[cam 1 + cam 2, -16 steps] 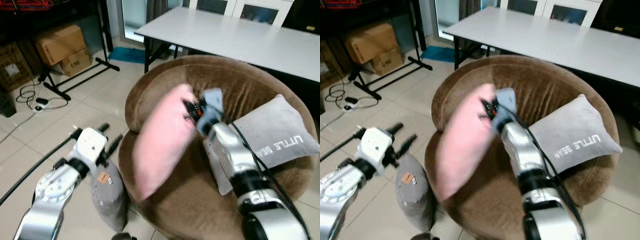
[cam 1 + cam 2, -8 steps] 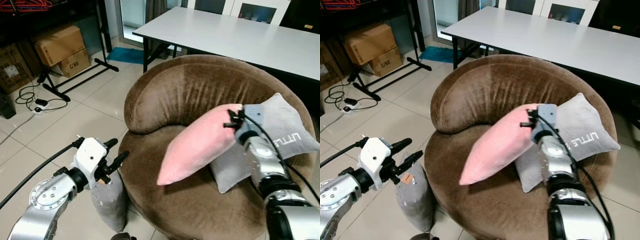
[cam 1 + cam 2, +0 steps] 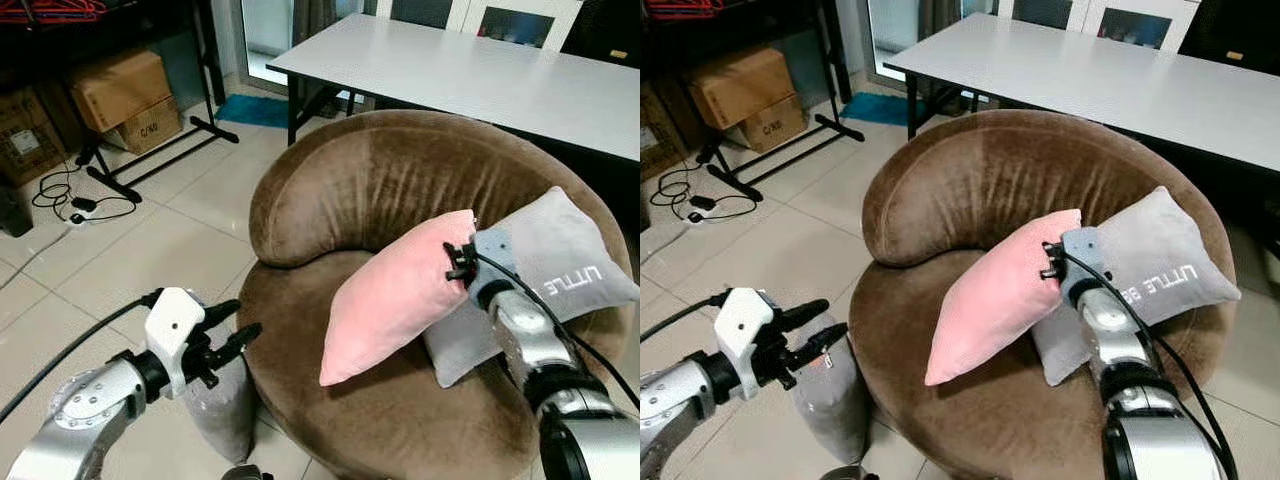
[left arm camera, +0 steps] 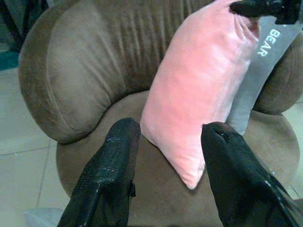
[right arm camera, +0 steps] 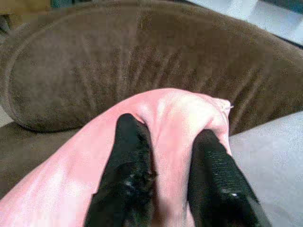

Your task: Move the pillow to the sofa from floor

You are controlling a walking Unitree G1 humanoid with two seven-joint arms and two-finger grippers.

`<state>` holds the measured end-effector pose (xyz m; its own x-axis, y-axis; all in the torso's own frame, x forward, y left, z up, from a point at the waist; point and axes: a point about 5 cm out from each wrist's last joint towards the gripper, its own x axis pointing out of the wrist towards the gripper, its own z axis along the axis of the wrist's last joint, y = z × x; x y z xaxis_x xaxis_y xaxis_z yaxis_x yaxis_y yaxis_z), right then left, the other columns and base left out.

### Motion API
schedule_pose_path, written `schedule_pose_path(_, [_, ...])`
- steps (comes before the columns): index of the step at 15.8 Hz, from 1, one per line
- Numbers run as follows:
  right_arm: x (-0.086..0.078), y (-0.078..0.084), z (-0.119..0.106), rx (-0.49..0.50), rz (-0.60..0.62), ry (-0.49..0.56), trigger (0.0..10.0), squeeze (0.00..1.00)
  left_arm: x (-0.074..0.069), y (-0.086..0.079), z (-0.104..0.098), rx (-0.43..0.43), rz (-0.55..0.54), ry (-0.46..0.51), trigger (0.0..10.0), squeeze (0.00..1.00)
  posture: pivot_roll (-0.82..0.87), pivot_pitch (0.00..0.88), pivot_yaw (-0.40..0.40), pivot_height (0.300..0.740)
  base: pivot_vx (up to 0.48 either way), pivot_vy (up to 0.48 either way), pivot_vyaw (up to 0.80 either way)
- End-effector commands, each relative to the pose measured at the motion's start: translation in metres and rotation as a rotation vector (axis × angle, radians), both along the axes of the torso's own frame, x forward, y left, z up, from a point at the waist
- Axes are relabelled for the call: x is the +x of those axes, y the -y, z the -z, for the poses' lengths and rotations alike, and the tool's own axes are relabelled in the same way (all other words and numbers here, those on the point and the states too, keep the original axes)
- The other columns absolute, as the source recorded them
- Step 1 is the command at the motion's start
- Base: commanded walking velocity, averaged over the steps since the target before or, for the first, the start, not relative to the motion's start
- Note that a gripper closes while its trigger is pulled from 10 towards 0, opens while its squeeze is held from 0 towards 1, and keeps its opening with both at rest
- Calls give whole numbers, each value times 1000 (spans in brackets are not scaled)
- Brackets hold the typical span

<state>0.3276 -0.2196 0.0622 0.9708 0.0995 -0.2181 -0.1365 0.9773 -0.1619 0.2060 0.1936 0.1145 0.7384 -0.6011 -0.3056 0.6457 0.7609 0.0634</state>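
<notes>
The round brown sofa (image 3: 330, 200) carries 2 cushions: a grey pillow (image 3: 560, 270) against its backrest, and the pink pillow (image 3: 395, 290) leaning on that one, its lower corner on the sofa seat. The right gripper (image 5: 163, 156) pinches the pink pillow's top corner, which bunches between the fingers, so it looks soft, light and best held by a corner. Beside the sofa base, above another grey cushion (image 3: 215, 405) on the floor, the left gripper (image 4: 165, 137) hangs spread wide, holding nothing.

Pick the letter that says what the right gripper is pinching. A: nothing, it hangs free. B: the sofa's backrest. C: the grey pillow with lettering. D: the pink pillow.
D: in the right wrist view the right gripper has its two black fingers closed on a bunched corner of the pink pillow, which lies on the brown sofa against the grey pillow.
</notes>
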Motion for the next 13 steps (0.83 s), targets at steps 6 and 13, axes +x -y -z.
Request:
schedule_pose_path(6, [-28,25,-71,5,30,335,10000,1000,8,1,-14,-55,-191,85,10000,0,18,0,-3,740,0,0,0])
schedule_pose_path(13, [-66,-47,-74,164,66,229,10000,1000,27,2,-29,-23,-514,241,10000,0,9,0,-34,740,0,0,0])
